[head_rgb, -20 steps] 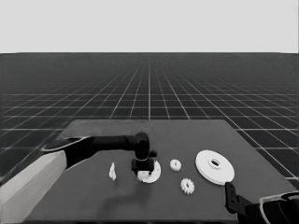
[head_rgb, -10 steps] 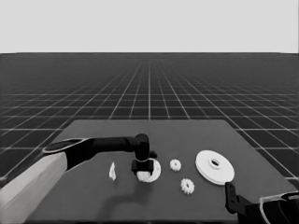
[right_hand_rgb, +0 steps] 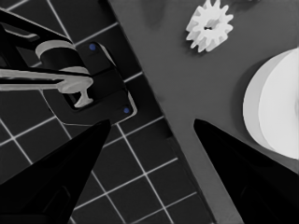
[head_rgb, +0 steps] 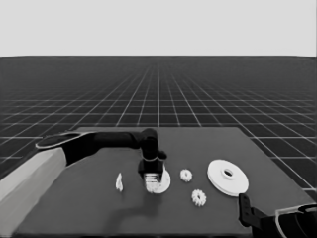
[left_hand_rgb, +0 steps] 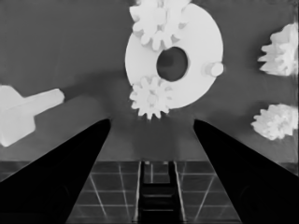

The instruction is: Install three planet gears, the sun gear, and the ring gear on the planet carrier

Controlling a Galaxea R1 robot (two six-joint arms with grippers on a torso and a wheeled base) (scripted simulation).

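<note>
While my left jaws (left_hand_rgb: 152,135) hang spread and empty over the smaller round part (head_rgb: 159,180) mid-desk, two planet gears (left_hand_rgb: 150,97) sit on it; one peg (left_hand_rgb: 215,69) is bare. Risk, I judge: a finger dropping could knock a seated gear. Only the left wrist view clearly shows the seated gears. Two loose gears (head_rgb: 198,197) and the larger round part (head_rgb: 227,176) lie to the right. My right jaws (right_hand_rgb: 152,135), parked near-right, stand apart.
</note>
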